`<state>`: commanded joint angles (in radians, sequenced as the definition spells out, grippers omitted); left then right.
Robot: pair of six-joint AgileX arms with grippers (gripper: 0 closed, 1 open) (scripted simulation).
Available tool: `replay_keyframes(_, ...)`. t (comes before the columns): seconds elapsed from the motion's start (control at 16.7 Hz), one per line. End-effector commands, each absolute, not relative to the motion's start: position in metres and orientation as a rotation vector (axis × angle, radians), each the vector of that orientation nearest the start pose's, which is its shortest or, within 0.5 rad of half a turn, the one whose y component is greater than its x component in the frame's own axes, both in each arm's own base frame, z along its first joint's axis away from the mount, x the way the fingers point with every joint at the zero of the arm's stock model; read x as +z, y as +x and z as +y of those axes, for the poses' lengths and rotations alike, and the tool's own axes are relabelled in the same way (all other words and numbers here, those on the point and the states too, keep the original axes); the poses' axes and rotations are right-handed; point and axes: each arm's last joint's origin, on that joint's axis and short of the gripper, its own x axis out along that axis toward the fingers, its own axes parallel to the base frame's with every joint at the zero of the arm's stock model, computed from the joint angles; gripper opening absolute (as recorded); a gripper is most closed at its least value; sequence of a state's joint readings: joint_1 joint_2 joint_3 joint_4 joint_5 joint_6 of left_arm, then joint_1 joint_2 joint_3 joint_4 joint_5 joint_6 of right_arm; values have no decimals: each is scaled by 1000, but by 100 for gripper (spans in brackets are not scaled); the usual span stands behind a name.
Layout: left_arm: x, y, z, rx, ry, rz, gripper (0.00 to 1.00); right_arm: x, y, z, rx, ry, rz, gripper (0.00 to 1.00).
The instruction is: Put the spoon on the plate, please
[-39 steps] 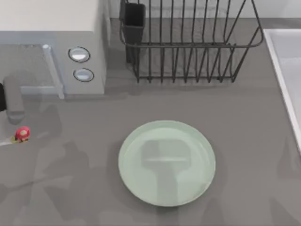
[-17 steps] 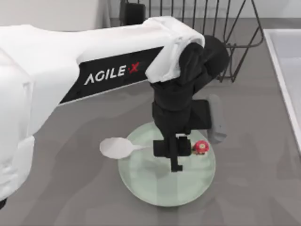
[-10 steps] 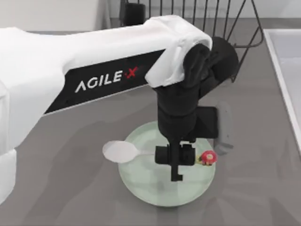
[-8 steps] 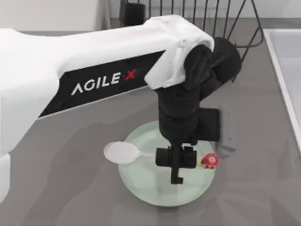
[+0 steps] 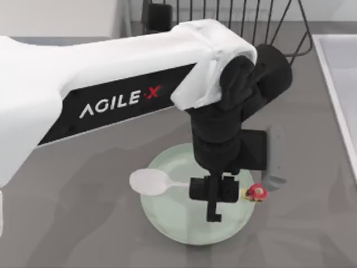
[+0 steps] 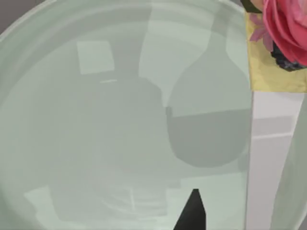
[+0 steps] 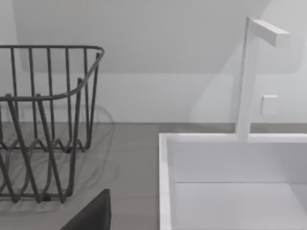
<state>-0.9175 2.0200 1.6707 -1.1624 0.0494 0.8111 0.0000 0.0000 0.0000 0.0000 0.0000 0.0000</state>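
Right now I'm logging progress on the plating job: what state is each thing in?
spoon: held level above the plate, bowl over its left rim, knob past its right rim.
plate: flat on the table, nothing resting on it.
left gripper: shut on the spoon's handle, over the plate.
dish rack: upright behind.

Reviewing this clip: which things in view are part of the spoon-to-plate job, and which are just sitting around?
Part of the job: spoon, held by the left gripper above the plate.

Just there: dish rack behind the plate, sink at the table's right.
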Motion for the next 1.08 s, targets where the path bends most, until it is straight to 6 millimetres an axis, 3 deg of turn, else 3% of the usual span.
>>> replay_keyframes(0.36,192,261,-314,-1277,1232,1082,0,160,106,-1,0,0,0,100)
replay_keyframes(0.84,137,285,-306,-1192,1203,1193,0,160,106,-1,0,0,0,100)
replay_keyframes(1.08,135,285,-305,-1192,1203,1199,0,160,106,-1,0,0,0,100)
